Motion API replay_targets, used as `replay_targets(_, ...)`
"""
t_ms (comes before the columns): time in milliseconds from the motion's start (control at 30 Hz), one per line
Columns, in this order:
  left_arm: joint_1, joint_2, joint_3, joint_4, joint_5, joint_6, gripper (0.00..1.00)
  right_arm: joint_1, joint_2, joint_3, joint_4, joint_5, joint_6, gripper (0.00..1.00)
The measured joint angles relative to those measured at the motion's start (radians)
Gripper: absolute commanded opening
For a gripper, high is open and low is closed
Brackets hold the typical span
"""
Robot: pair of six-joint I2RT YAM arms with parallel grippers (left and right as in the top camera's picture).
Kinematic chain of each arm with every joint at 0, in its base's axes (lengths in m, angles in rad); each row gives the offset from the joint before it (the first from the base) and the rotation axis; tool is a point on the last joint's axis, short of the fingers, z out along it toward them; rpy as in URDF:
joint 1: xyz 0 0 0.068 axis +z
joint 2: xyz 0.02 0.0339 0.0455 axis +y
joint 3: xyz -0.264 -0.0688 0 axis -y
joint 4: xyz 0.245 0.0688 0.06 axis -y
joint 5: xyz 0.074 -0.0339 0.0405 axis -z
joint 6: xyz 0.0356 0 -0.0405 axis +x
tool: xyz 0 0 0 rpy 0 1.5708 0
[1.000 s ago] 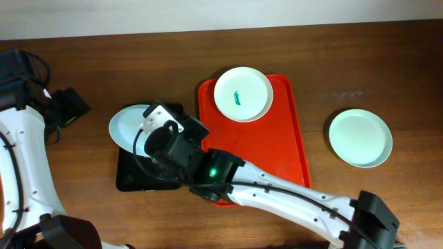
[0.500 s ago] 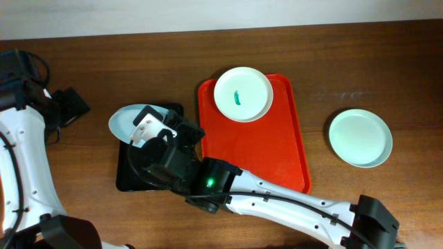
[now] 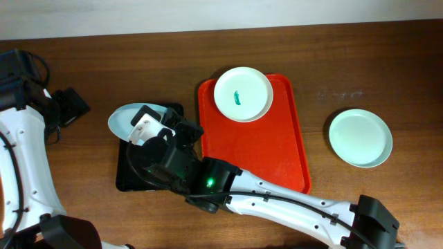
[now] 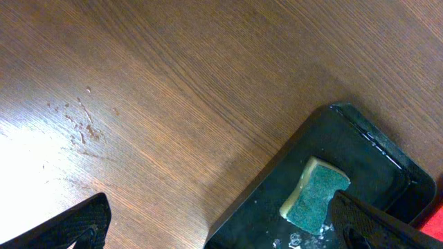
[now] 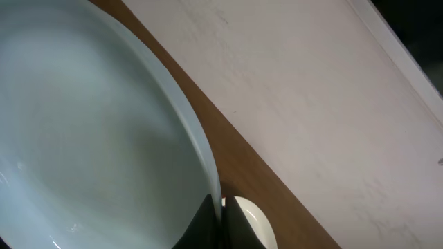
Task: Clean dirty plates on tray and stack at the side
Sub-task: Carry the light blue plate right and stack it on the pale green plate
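Note:
My right gripper (image 3: 144, 124) is shut on the rim of a pale blue plate (image 3: 123, 120) and holds it tilted over the black tray (image 3: 129, 173). In the right wrist view the plate (image 5: 90, 131) fills the left side and my fingers (image 5: 220, 221) pinch its edge. A white plate with a green smear (image 3: 242, 94) sits at the far end of the red tray (image 3: 277, 149). A pale mint plate (image 3: 360, 137) lies on the table at the right. My left gripper (image 4: 214, 225) is open and empty above the table beside the black tray (image 4: 360, 166).
A green and yellow sponge (image 4: 315, 194) lies in the black tray, which is wet. The left arm (image 3: 24, 145) stands along the table's left edge. The right arm (image 3: 277, 197) reaches across the front of the red tray. A pale wall is behind the table.
My right gripper raised and tilted the pale blue plate a little over the black tray, then nearly stopped. The left arm has not moved.

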Motion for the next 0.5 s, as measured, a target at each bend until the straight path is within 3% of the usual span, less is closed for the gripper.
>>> replay_targets(267,0.0,0.0,0.0,0.0,0.0,0.0,0.99,-0.004,0.0,0.001,-0.033,-0.001,0.05,0.04)
replay_targets(400,0.0,0.0,0.0,0.0,0.0,0.0,1.0,-0.055,0.0,0.006,-0.246,-0.103,0.323,0.04)
replay_targets(500,0.0,0.0,0.0,-0.001,0.0,0.0,1.0,-0.187,0.0,0.007,-0.377,-0.296,0.542,0.04)
